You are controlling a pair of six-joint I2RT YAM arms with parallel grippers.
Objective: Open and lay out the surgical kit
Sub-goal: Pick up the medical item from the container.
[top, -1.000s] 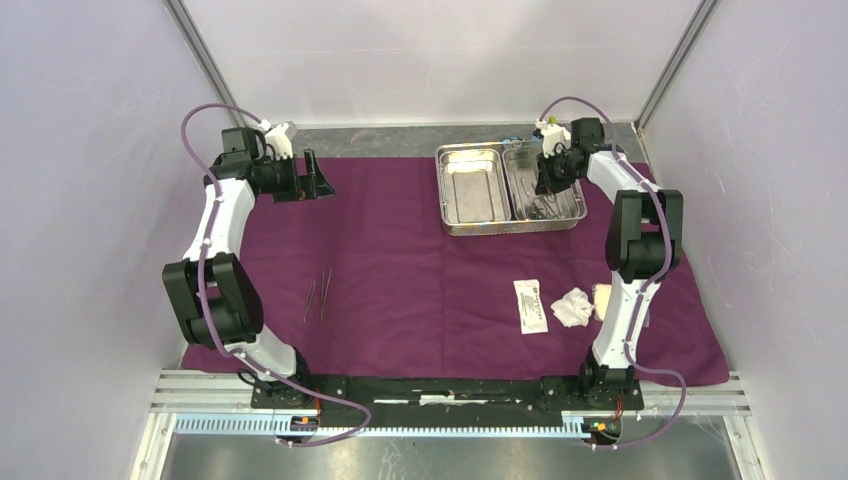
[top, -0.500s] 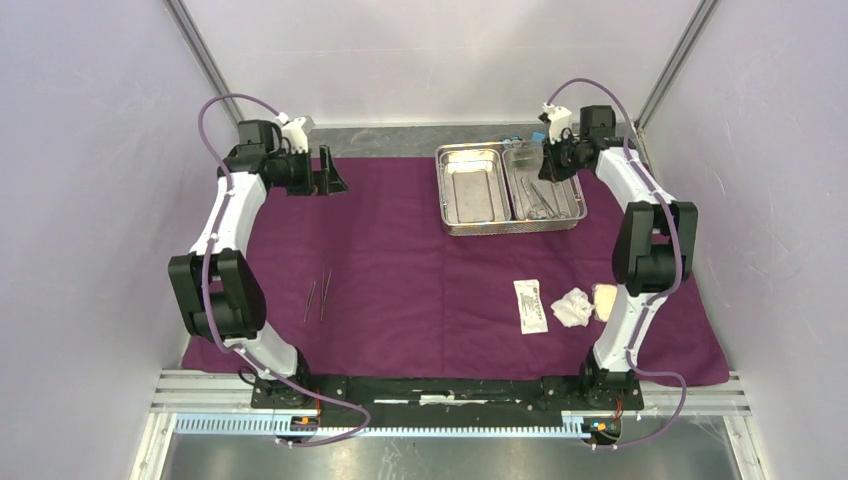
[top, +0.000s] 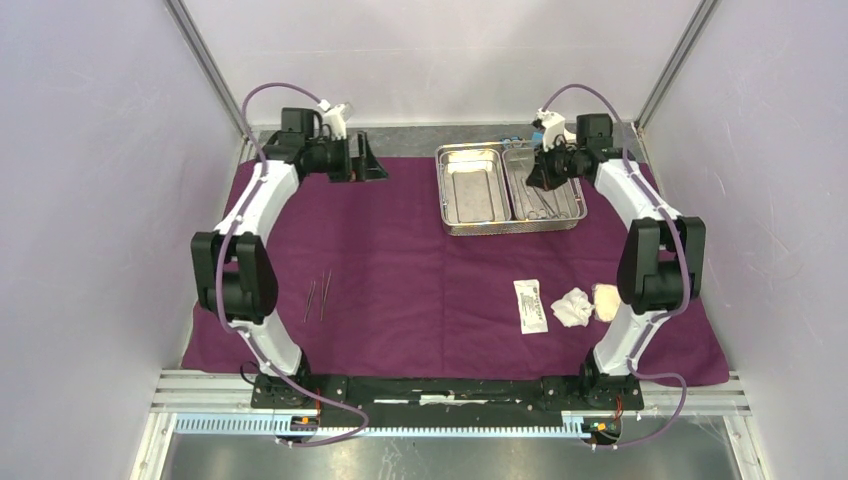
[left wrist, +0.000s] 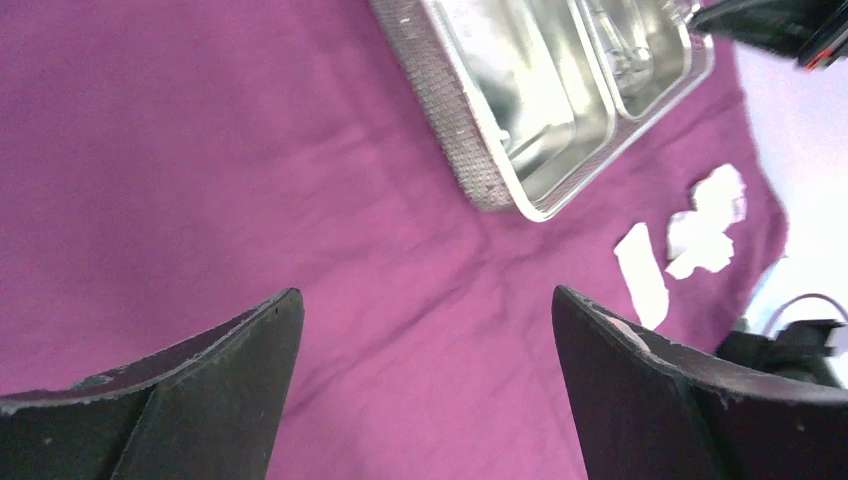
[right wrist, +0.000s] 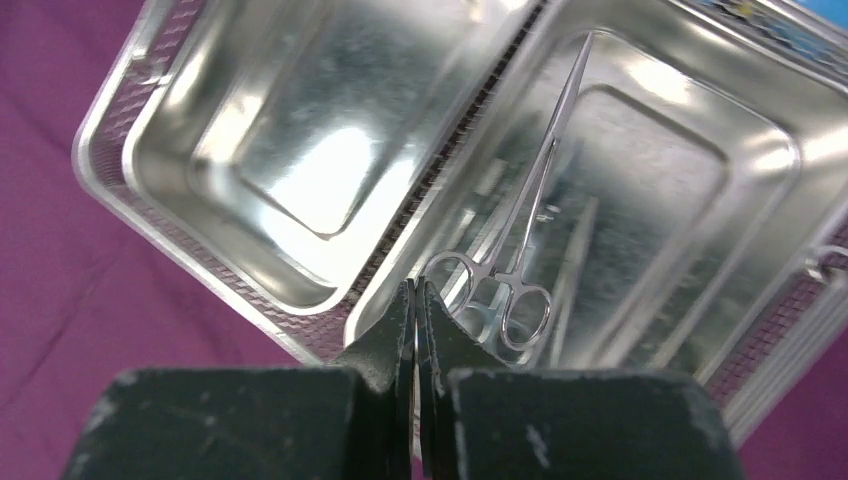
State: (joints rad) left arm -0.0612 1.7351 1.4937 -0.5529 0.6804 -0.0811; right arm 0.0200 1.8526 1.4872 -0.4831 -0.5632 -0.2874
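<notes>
The plum-purple cloth lies spread over the table. At its far right sits the two-compartment steel tray. My right gripper hangs over the tray's right compartment, shut on one ring handle of a slim scissor-handled instrument, with more steel instruments blurred beneath it. My left gripper hovers wide open over bare cloth at the far edge, holding nothing. Two thin instruments lie on the cloth at the left. A white flat packet and gauze pads rest at the near right.
Small blue blocks sit just behind the tray. The left tray compartment holds nothing. Pale grey enclosure walls close in on both sides and at the back. The left wrist view shows the tray, packet and gauze off to its right.
My left arm has swung right along the cloth's far edge, still open. My right gripper has risen, still shut, and shifted slightly over the tray's right compartment.
</notes>
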